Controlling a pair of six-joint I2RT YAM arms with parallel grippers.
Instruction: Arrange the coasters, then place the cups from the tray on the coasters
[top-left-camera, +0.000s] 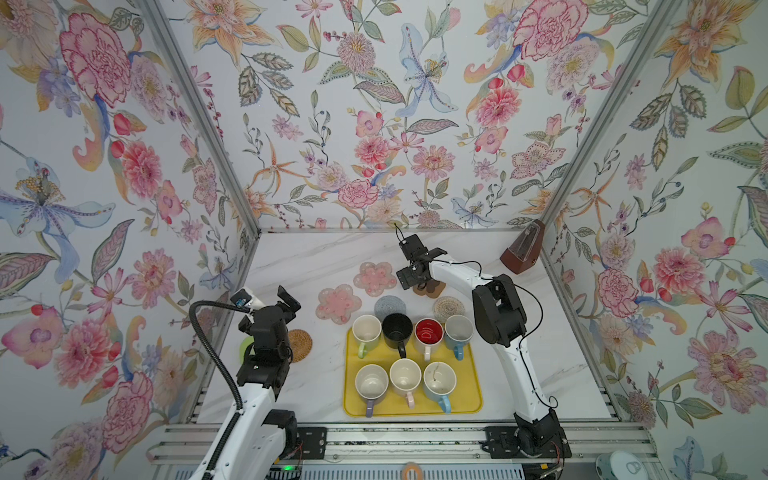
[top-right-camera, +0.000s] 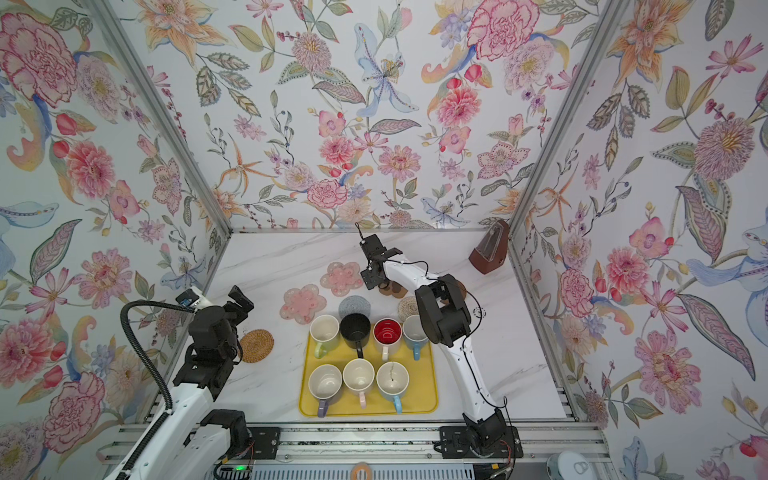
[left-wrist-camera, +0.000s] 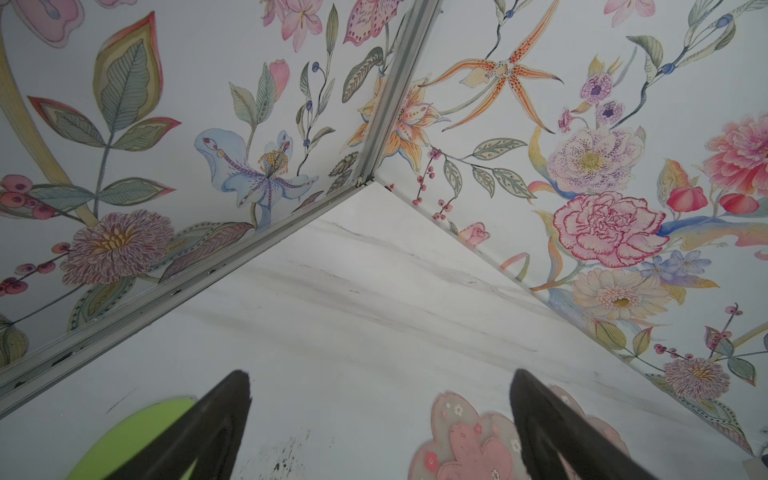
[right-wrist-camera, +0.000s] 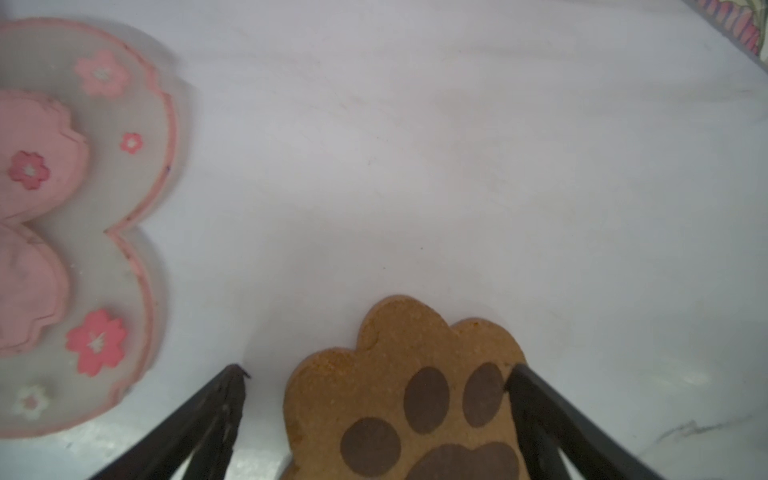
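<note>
Seven cups (top-left-camera: 405, 376) sit on the yellow tray (top-left-camera: 469, 399), while the coasters (top-left-camera: 337, 303) lie scattered and bare on the worktop (top-left-camera: 299, 266) beyond it, so we judge the task barely begun. Our right pincer (right-wrist-camera: 376, 370) gapes over the paw-print coaster (right-wrist-camera: 399, 399), gripping nothing; the left pincer (left-wrist-camera: 380, 373) gapes empty above the worktop.

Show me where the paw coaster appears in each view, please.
In a top view: paw coaster behind the tray, partly under the right arm.
In a top view: same spot.
Left wrist: not in it.
Right wrist: lower middle, inside the open right claw.
Landmark: the far flower coaster beside it.
</note>
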